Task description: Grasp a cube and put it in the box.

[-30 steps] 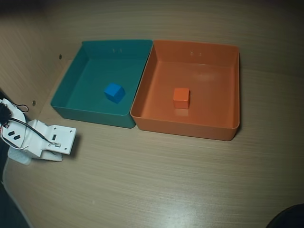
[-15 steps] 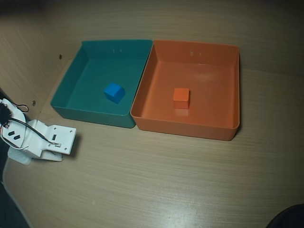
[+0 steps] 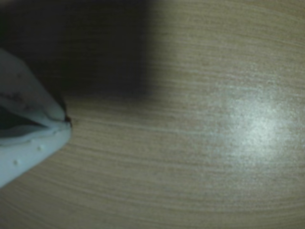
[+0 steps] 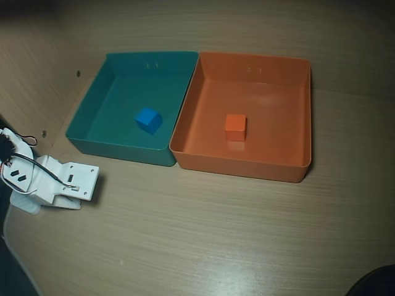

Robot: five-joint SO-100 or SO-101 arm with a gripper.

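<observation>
- While parked low over the worktop (image 4: 203, 234), gripper (image 3: 66, 121): jaws closed, tips meeting, nothing held.
- Cube (image 4: 235, 126): orange, resting inside box (image 4: 296, 117), well apart from gripper.
- Blue cube (image 4: 148, 119): in teal tray (image 4: 92, 117), nearer the gripper.
</observation>
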